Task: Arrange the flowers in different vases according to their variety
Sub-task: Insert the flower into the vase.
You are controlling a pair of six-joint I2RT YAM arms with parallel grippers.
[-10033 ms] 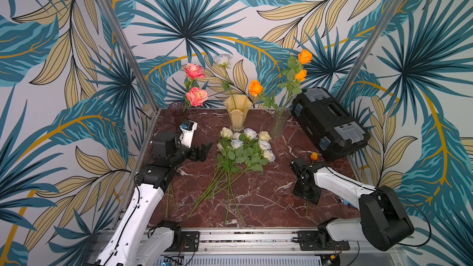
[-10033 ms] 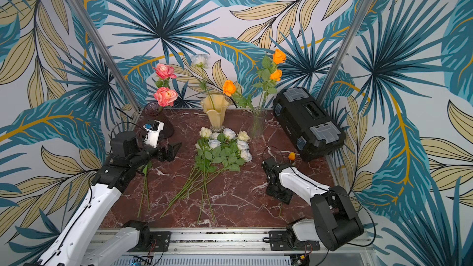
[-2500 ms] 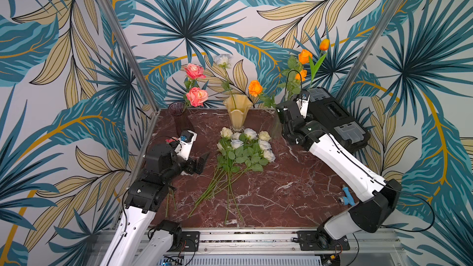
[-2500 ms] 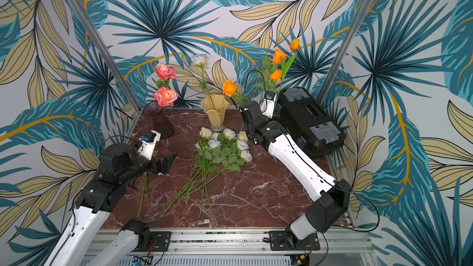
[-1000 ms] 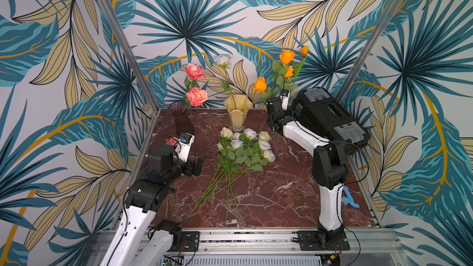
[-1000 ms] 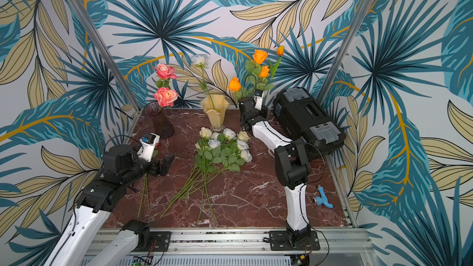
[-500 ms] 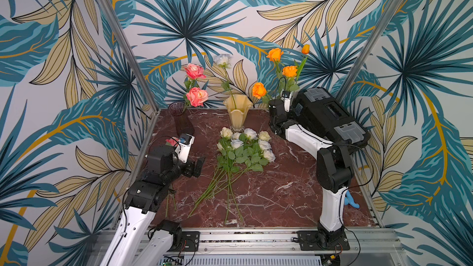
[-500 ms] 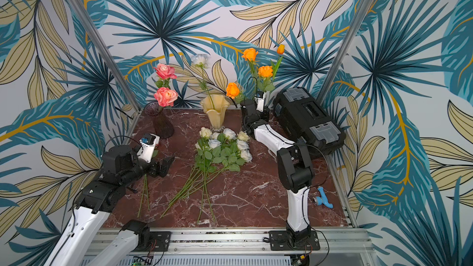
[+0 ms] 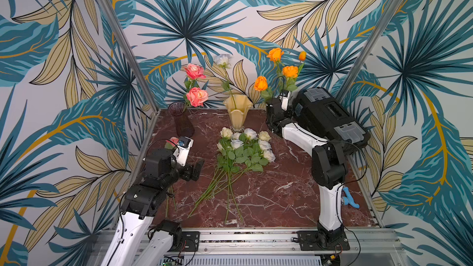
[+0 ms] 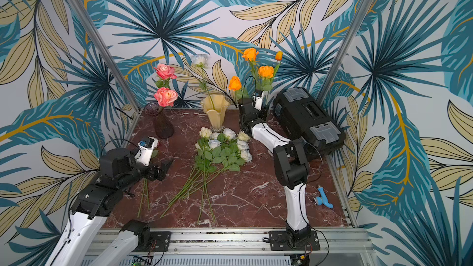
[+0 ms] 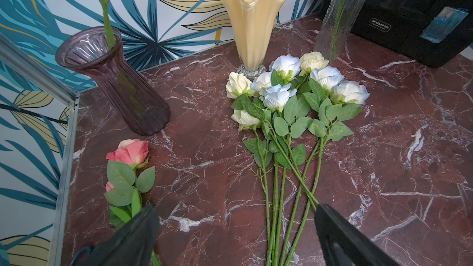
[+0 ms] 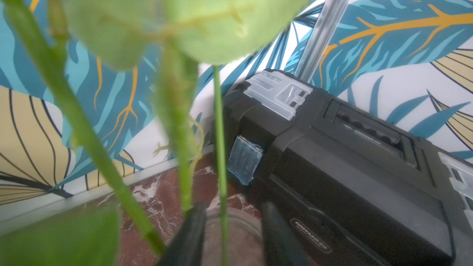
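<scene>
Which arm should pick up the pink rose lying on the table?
Left. The left pincer, open, hovers right beside the pink rose, near the purple vase. The right pincer is across the table, at the clear vase with the orange flowers.
</scene>
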